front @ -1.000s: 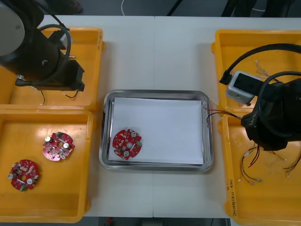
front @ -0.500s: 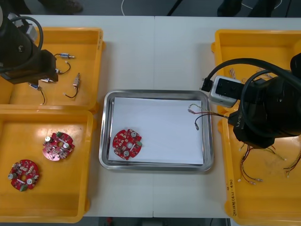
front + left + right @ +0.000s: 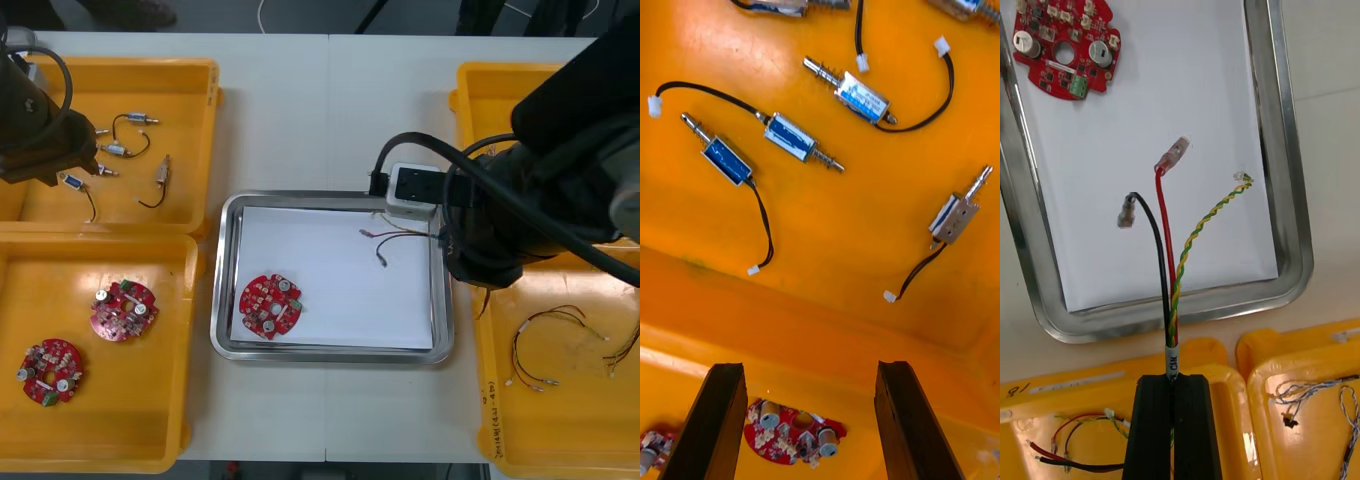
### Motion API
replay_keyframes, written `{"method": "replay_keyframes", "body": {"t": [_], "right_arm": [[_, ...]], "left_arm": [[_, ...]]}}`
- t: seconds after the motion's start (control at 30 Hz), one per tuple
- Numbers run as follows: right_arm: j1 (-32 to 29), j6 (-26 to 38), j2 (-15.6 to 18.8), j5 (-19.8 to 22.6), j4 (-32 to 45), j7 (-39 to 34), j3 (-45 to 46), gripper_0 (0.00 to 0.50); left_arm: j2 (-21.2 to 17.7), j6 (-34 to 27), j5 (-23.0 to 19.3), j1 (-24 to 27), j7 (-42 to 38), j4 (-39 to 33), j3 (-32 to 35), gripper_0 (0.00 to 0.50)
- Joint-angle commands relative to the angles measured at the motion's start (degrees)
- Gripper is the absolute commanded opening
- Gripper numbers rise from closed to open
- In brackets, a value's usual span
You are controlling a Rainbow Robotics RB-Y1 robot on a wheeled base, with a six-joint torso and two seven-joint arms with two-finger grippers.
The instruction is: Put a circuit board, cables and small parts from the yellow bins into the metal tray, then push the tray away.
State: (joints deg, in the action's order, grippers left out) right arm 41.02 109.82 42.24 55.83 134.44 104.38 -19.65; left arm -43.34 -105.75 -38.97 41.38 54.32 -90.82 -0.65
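Right gripper (image 3: 1172, 381) is clamped hard on a cable (image 3: 1169, 255), its two black fingers pinching it just below a small white tag. The cable is three thin strands: one glossy black, one red with a clear plastic tip, and a twisted yellow-and-green pair. They fan apart over the metal tray (image 3: 1283, 157). The gripper sits at the tray's rim on the right-bin side and the strands reach in over the white lining (image 3: 330, 270). I can't tell whether the tips touch the lining or hang just above it.

The tray is a shiny rectangle with rounded corners and a raised rim. A round red circuit board (image 3: 270, 305) lies flat in its near left corner, studded with small silver cylinders. The right wrist view adds a centre hole and a green connector on its edge.

Left gripper (image 3: 811, 369) is spread wide and holds nothing, above the smooth floor of the far left yellow bin (image 3: 195, 80). The small metal parts (image 3: 794, 139) lie apart there. They are blocky silver bodies with blue labels, each with a springy pin at one end and a thin black lead ending in a white plug. In the front view the arm's dark bulk covers that bin's left part.

Two spare boards (image 3: 124, 310) rest in the near left bin. Loose cables (image 3: 545, 345) in red and yellow curl in the near right bin. The right wrist view adds a blue and white cable (image 3: 1330, 397) in the bin beside it. Everything stands on a pale bench (image 3: 330, 120).
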Motion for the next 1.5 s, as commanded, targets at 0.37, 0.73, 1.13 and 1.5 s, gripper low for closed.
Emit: {"method": "replay_keyframes", "body": {"t": [0.37,0.73,1.13,1.5], "right_arm": [[4.5,0.2,-6.0,-8.5,-7.2,4.2,-10.8,0.000],[4.4,0.2,-8.3,-10.3,-10.3,5.8,-14.5,0.000],[4.3,-2.9,-11.7,-15.0,-14.0,7.9,-19.5,0.000],[4.4,-8.3,-12.1,-18.1,-18.5,9.1,-24.8,0.000]], "left_arm": [[-2.3,10.2,0.4,2.5,7.2,7.7,1.6,0.500],[-2.2,15.1,1.6,2.7,9.6,12.0,-0.1,0.500],[-1.8,23.8,2.6,2.7,12.2,18.7,-2.9,0.500],[-1.5,28.2,3.3,2.7,14.1,23.2,-4.9,0.500]]}}
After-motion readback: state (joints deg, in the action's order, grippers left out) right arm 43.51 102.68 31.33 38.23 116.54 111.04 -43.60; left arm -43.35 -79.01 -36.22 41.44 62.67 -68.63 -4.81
